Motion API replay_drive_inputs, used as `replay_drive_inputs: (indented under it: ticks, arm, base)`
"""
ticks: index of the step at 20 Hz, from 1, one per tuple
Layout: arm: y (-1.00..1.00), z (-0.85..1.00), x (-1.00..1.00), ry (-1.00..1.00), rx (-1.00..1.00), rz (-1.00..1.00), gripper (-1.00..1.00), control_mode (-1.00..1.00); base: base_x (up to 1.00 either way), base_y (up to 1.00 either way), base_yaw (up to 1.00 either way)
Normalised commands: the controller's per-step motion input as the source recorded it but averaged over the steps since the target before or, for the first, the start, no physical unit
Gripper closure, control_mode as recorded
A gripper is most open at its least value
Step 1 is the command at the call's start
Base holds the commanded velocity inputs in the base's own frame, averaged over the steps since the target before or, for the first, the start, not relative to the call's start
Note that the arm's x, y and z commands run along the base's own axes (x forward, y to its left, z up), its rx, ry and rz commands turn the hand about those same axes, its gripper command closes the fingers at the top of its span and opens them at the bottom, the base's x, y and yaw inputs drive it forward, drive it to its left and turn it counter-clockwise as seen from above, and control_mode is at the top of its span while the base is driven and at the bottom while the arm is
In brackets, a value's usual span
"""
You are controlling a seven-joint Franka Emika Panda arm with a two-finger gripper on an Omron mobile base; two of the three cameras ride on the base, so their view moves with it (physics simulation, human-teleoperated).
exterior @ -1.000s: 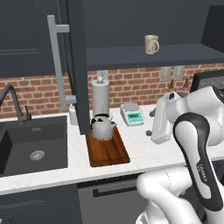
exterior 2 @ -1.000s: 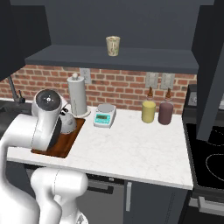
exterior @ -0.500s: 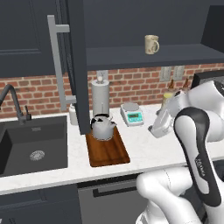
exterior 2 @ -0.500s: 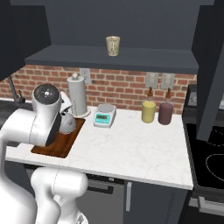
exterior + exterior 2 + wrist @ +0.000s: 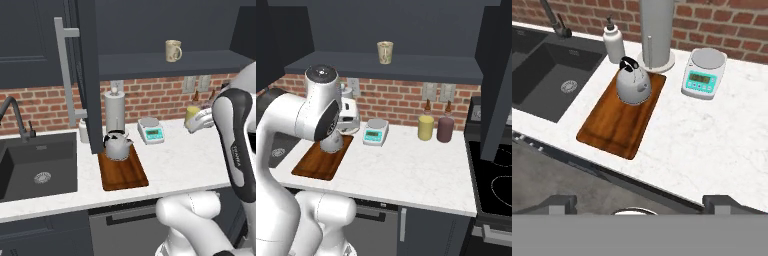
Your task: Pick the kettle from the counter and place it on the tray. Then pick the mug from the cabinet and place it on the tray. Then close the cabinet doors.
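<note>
The silver-grey kettle stands upright on the far end of the reddish-brown tray, which lies on the white counter. My gripper hovers well above the counter and back from the kettle. It is open, its fingertips wide apart with nothing between them. The cream mug sits on the shelf of the dark upper cabinet. The left cabinet door stands open. In the right base view my arm hides the top of the kettle.
A paper-towel roll, a soap bottle and a small scale stand behind the tray. The sink lies to the left. Yellow and maroon canisters stand by the wall. The right door hangs open.
My hand has risen and drawn to the right, away from the kettle. The kettle stays on the tray.
</note>
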Motion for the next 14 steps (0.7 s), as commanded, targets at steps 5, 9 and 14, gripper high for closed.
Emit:
replay_drive_inputs:
  ticks: [5, 9, 14]
  arm:
    - [-0.13, -0.01, -0.05, 0.02, 0.0, -0.07, -1.0, -1.0]
    - [-0.12, 0.0, -0.05, 0.0, 0.0, -0.02, -1.0, -1.0]
    - [-0.03, 0.0, -0.02, -0.01, 0.02, 0.0, -1.0, -1.0]
  base:
    - [0.0, 0.0, 0.0]
    - [0.0, 0.0, 0.0]
    - [0.0, 0.0, 0.0]
